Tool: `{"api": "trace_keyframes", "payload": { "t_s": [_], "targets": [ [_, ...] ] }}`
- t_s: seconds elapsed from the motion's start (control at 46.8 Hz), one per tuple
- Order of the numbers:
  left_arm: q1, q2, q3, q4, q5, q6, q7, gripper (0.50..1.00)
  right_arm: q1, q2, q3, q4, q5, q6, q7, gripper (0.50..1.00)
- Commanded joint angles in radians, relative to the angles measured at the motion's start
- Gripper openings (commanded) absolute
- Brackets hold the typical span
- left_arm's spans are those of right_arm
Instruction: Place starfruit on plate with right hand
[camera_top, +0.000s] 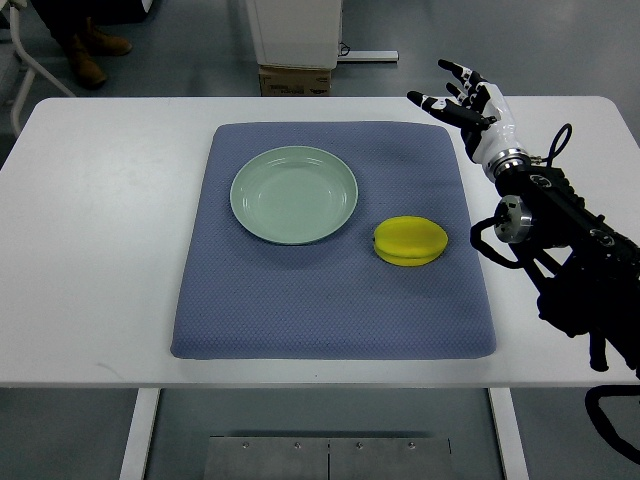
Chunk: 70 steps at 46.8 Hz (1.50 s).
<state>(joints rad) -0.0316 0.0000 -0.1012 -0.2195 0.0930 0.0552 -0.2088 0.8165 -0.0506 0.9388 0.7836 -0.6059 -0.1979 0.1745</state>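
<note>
A yellow starfruit (410, 241) lies on the blue mat (330, 300), just right of the pale green plate (294, 194). The plate is empty. My right hand (462, 98) is raised over the table's far right, beyond the mat's back right corner, with its fingers spread and holding nothing. It is well behind and to the right of the starfruit. Its arm (560, 230) comes in from the right edge. The left arm is not in view.
The mat lies on a white table (90, 250). A cardboard box (295, 80) and a white cabinet stand on the floor behind the table. A person's boots (90, 50) show at the back left.
</note>
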Motion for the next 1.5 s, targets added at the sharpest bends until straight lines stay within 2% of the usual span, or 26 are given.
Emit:
{"api": "trace_keyframes", "payload": {
  "t_s": [0.0,1.025,1.303,1.474],
  "targets": [
    [0.002,0.000,0.000,0.000,0.001,0.002,-0.001,1.000,0.000,0.000,0.000,0.000,0.000,0.000,0.000,1.000],
    [0.004,0.000,0.000,0.002,-0.002,0.006,-0.001,1.000,-0.005,0.000,0.003,-0.007,0.002,0.002,-0.001,1.000],
    [0.004,0.000,-0.002,0.002,-0.002,0.006,-0.001,1.000,-0.002,0.005,0.003,-0.047,0.003,0.003,-0.001,1.000],
    [0.004,0.000,0.000,0.002,-0.002,0.006,-0.001,1.000,0.020,0.012,0.003,-0.107,0.005,0.003,-0.001,1.000]
  ]
}}
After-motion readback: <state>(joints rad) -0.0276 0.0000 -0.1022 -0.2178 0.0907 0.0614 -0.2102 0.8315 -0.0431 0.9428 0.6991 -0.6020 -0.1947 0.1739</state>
